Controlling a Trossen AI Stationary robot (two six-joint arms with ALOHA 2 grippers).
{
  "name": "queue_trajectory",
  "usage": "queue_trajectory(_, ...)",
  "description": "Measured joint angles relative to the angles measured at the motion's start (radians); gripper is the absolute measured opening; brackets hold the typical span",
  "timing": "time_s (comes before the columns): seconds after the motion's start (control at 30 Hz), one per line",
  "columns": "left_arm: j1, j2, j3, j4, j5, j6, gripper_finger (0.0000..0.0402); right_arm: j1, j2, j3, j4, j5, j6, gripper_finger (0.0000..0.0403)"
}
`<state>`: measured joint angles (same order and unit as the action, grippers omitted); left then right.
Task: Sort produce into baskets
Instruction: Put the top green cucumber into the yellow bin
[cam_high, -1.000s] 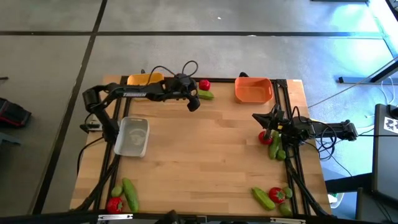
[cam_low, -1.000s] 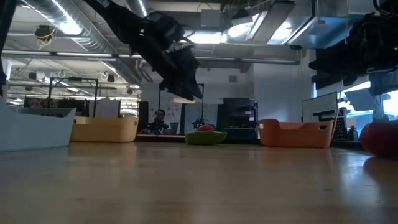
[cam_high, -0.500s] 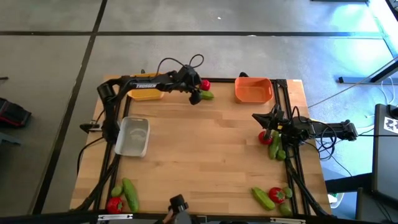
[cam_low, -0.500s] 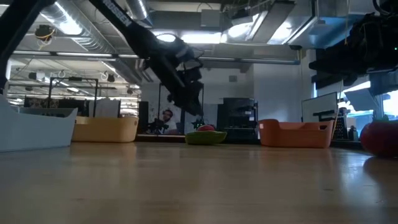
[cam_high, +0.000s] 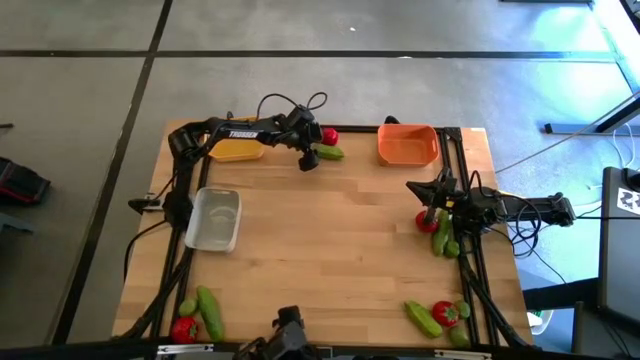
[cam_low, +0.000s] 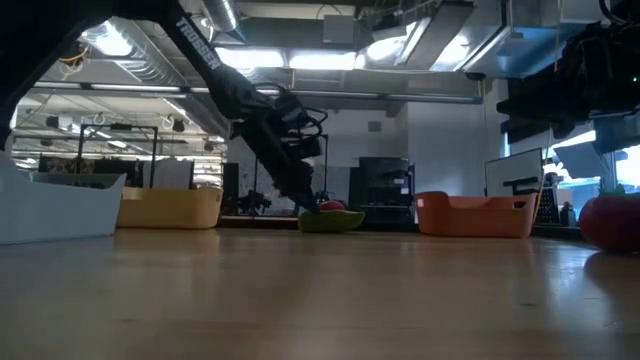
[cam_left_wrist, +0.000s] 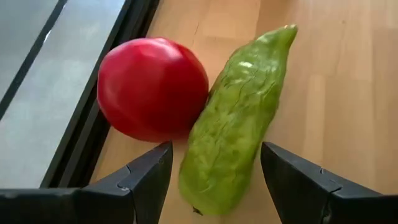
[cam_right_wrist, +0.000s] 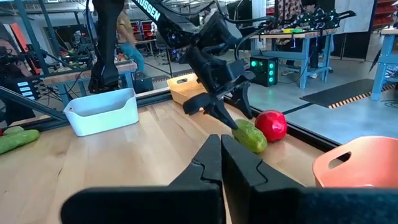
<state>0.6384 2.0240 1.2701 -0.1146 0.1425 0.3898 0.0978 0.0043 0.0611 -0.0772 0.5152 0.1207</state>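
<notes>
Hidden bits first: from above we can't see the left gripper (cam_high: 309, 158) fingertips clearly, the arm and cables cover them. In the low view the green piece partly hides the red piece behind it, at the arm's fingertips. Produce at the near table edge is partly cut off by the frame.

Left to right:

- White tray (cam_high: 214, 219) sits well behind and to the side of the left gripper, near the arm's base. A red piece (cam_high: 183, 329) and two green ones (cam_high: 209, 311) lie at the near left corner, well apart from either gripper.
- Yellow basket (cam_high: 237, 150) is partly covered by the left arm's forearm.
- The left arm is stretched out along the far edge, wrist pitched down. Its fingers (cam_left_wrist: 149, 177) stand wide (nothing held), straddling the near end of the long green cucumber piece (cam_left_wrist: 236, 121). The round red piece (cam_left_wrist: 152, 87) touches the cucumber's side, just ahead of one finger.
- Orange basket (cam_high: 407, 144) is beyond that pair, near but not touching.
- Right gripper (cam_right_wrist: 221, 152) is pinched fully closed, empty, high over the right edge, pointing across the table at the left arm. A red piece (cam_high: 428, 222) and green pieces (cam_high: 443, 237) lie below it.
- More produce (cam_high: 444, 315) sits at the near right corner, well apart.
</notes>
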Motion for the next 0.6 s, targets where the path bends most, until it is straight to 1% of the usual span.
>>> queue_trajectory(0.13,0.000,0.016,0.000,-0.001,0.009,0.033,0.0240,0.000,0.000,0.000,-0.001,0.000,0.000,0.0007)
queue_trajectory(0.33,-0.003,0.032,-0.002,-0.012,0.015,0.037,0.0235,0.000,0.000,-0.001,-0.002,0.001,0.000,0.0007)
queue_trajectory(0.4,-0.003,0.032,-0.002,-0.008,0.015,0.037,0.0222,0.000,0.000,-0.001,-0.002,0.001,0.000,0.0007)
queue_trajectory(0.6,-0.003,0.031,-0.002,-0.014,0.015,0.011,0.0158,0.000,0.000,-0.001,-0.002,0.001,0.000,0.0007)
